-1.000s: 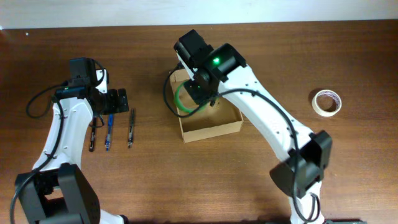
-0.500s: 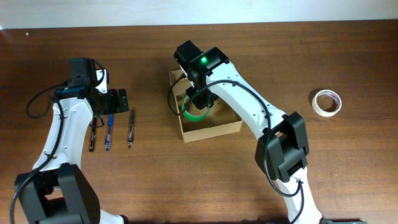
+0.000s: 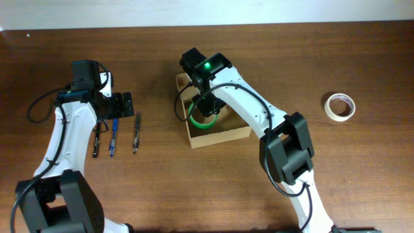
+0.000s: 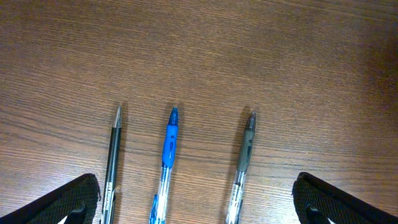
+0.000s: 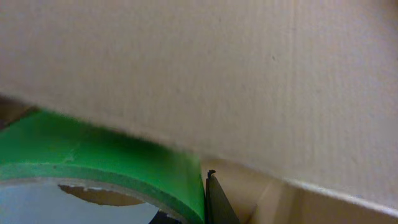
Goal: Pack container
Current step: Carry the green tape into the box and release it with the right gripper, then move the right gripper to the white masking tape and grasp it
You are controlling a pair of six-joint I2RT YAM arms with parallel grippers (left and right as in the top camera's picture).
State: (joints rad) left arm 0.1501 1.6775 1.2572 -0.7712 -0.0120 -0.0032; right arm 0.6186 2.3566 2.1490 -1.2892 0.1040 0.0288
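Container position: the container (image 3: 230, 130) sits near the centre of the table (image 3: 336, 188), open side up. In the right wrist view its cardboard wall (image 5: 249, 81) fills the upper part of the picture.
Right gripper: my right gripper (image 3: 207, 109) reaches down into the container at its 9 o'clock end.
Right gripper state: closed on the band of the green tape roll (image 3: 196, 123). One black finger (image 5: 217, 200) lies against the outer face of the roll (image 5: 93, 163).
Green tape roll position: inside the container, against the wall at 9 o'clock, tilted.
Left gripper: my left gripper (image 3: 123, 103) hovers at 9 o'clock of the container, well apart from it, above the tips of three pens.
Left gripper state: spread wide, holding nothing. Its fingers (image 4: 71, 200) show at both lower corners of the left wrist view.
Pens: a black pen (image 4: 112, 163), a blue pen (image 4: 168, 149) and a grey pen (image 4: 244, 154) lie side by side on the table, apart from one another, tips toward 12 o'clock in the wrist view.
Beige tape roll: the beige tape roll (image 3: 340, 106) lies flat at 3 o'clock of the container, well apart from it.
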